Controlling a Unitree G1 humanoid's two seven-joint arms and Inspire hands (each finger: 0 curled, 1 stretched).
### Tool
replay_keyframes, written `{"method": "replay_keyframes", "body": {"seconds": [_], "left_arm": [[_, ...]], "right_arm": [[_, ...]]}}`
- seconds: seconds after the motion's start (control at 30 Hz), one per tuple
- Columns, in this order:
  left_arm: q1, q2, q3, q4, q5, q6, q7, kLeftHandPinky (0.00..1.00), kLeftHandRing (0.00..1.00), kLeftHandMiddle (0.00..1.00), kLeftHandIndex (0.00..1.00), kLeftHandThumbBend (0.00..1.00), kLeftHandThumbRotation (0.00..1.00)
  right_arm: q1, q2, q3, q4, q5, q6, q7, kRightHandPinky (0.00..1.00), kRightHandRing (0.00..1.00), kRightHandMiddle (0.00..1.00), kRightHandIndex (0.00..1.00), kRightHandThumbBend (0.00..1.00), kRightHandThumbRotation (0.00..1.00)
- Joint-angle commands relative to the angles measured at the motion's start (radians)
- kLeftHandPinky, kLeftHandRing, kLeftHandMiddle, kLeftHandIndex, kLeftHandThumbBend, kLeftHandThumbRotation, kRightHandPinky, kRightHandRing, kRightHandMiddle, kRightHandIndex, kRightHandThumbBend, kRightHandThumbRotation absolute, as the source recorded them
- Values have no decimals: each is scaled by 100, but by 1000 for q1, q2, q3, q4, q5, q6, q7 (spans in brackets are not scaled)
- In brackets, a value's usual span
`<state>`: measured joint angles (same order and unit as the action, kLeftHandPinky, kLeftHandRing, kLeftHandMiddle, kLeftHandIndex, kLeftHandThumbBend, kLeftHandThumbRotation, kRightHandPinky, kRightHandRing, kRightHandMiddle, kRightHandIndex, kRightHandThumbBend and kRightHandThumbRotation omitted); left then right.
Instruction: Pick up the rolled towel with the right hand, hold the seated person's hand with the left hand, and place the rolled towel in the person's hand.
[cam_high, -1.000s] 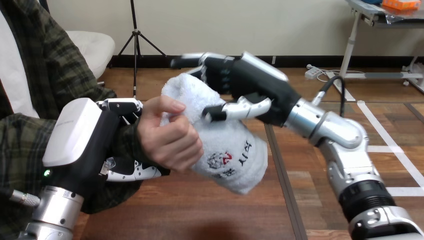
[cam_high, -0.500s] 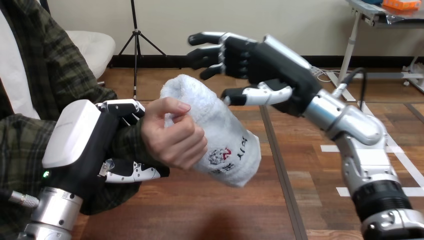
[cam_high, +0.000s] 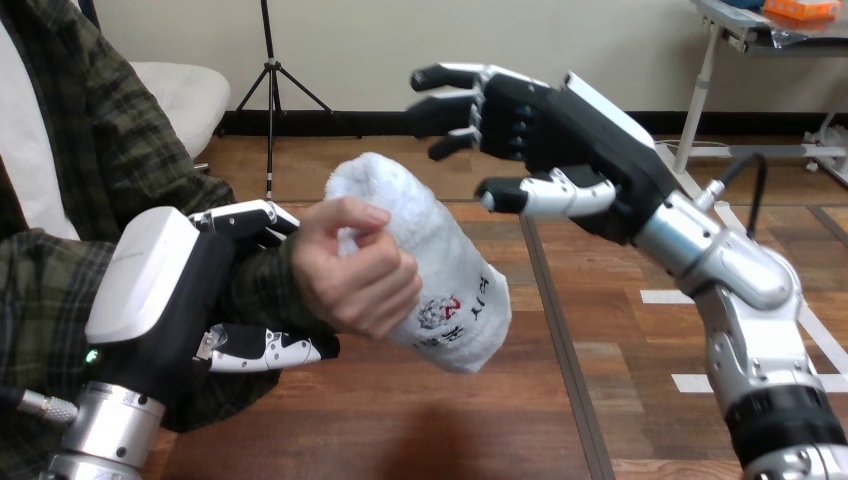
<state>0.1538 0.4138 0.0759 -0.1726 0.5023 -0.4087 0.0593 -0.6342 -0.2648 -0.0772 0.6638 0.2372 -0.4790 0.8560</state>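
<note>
The white rolled towel lies tilted in the person's hand, whose fingers are closed round its middle. My left hand grips the person's wrist from the left, fingers over the top and thumb underneath the sleeve. My right hand hovers up and to the right of the towel, fingers straight and spread, touching nothing. A clear gap separates it from the towel's upper end.
The wooden floor runs below the hands. The person's sleeved forearm comes in from the left side, partly behind my left hand.
My right hand let go of the towel and drew away up and to the right. The towel stays in the person's hand. My left hand has begun to loosen its hold on the wrist.
</note>
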Motion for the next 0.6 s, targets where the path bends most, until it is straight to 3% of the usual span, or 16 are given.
{"method": "replay_keyframes", "body": {"seconds": [0.0, 0.23, 0.57], "left_arm": [[-34, 3, -11, 8, -7, -44, 17, 54, 57, 61, 65, 100, 13], [-24, 7, -5, -14, 13, -34, 15, 59, 66, 73, 78, 100, 26], [-16, -3, 1, -39, 11, -31, 14, 64, 76, 83, 88, 100, 31]], "right_arm": [[22, -19, -26, -49, 24, -10, -14, 73, 78, 78, 82, 95, 47], [63, -25, -35, -57, 41, -16, -7, 74, 77, 77, 81, 95, 47], [122, -26, -40, -70, 72, -3, -3, 75, 76, 76, 79, 98, 49]]}}
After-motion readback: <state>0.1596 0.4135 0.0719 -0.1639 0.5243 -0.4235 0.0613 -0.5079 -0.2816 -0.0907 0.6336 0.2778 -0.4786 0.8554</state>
